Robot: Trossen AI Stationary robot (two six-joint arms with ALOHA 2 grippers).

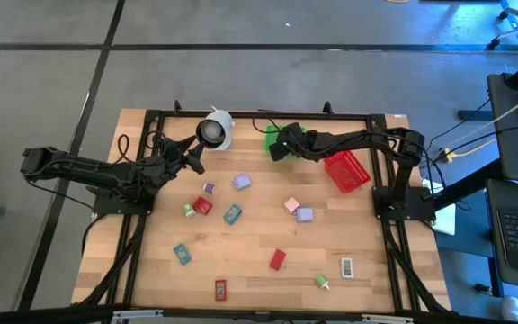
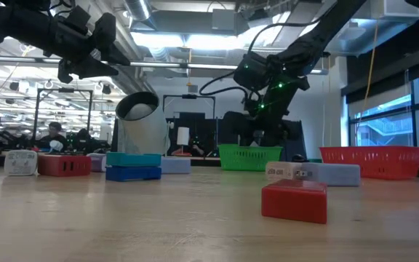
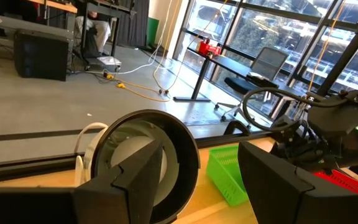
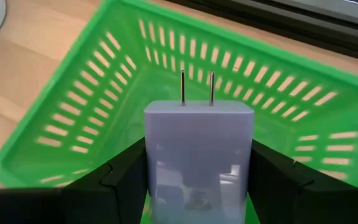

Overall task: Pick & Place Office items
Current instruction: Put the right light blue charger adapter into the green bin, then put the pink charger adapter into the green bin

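My right gripper [image 4: 197,165] [image 1: 281,146] hangs over the green mesh basket [image 4: 73,124] [image 1: 272,134] at the table's far edge, shut on a lavender block [image 4: 197,134] that has two metal prongs. My left gripper [image 3: 201,165] [image 1: 192,155] is open and raised above the table [image 2: 86,47], just short of the white container [image 1: 215,130] [image 3: 135,155], touching nothing. The other small office items lie flat on the wood: lavender [image 1: 242,182], red [image 1: 203,205], teal [image 1: 232,214], pink [image 1: 291,205], red [image 1: 278,260], white [image 1: 347,267]. My right gripper pinches the lavender block by its two opposite side faces [image 4: 151,158], one dark finger [image 4: 120,171] on each side. The fingers come from above, slanting down toward the basket. The block is lifted clear, with its prongs [image 4: 196,87] pointing away from the wrist into the basket's opening.
The red mesh basket [image 1: 347,171] [image 2: 373,161] sits by the right arm's base, near the green one. The white container stands near the far edge, left of the green basket. Bare wood lies along the table's near edge between the scattered pieces.
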